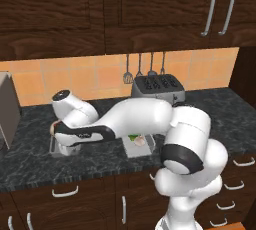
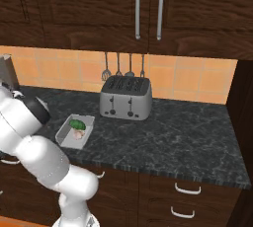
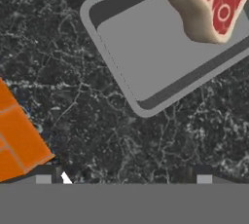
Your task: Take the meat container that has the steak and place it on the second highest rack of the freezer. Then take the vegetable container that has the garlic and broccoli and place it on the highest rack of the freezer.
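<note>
- While I look down through the hand view, I see the gripper [image 3: 124,178] with its jaws spread wide and nothing between them, hovering over the dark marble counter [image 3: 87,121]
- The meat container [image 3: 146,52], a grey tray, sits on that counter, its far end cut off by the frame edge
- The steak [image 3: 214,4] lies in the tray, partly cropped at the top corner
- From the left base view my own arm hides most of this tray
- The vegetable container [image 2: 75,131] rests near the toaster [image 2: 126,97], holding broccoli [image 2: 76,124] and garlic [image 2: 78,133], the bulb hard to make out
- At the left edge I see a sliver of a grey appliance on the counter [image 1: 7,109]
</note>
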{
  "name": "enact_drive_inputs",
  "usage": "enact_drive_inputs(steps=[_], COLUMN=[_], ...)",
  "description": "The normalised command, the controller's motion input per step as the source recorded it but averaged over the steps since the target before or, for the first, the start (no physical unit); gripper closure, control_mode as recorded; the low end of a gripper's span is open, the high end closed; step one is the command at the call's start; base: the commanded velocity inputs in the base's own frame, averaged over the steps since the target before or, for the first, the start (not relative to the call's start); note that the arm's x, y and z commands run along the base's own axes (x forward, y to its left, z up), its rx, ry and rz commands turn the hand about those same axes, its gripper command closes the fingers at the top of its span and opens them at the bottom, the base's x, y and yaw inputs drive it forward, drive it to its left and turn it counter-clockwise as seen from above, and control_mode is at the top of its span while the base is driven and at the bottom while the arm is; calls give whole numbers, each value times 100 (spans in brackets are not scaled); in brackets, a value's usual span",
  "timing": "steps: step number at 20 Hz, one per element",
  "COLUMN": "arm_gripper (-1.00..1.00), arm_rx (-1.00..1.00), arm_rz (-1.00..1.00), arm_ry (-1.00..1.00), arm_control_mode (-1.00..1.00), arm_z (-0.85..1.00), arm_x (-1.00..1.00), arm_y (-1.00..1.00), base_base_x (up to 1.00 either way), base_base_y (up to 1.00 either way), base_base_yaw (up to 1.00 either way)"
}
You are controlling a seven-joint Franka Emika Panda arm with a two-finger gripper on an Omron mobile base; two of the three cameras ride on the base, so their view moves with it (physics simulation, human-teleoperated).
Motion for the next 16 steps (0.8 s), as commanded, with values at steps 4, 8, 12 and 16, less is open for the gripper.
enact_drive_inputs(steps=[4,8,12,16], arm_gripper=[-100,-100,-100,-100], arm_rx=[-1,0,0,-1], arm_rz=[0,0,0,0], arm_ry=[7,6,6,5], arm_control_mode=[-100,-100,-100,-100], arm_z=[-15,-16,-28,-34], arm_x=[24,29,20,21], arm_y=[34,22,15,17], base_base_x=[0,0,0,0], base_base_y=[0,0,0,0], base_base_yaw=[0,0,0,0])
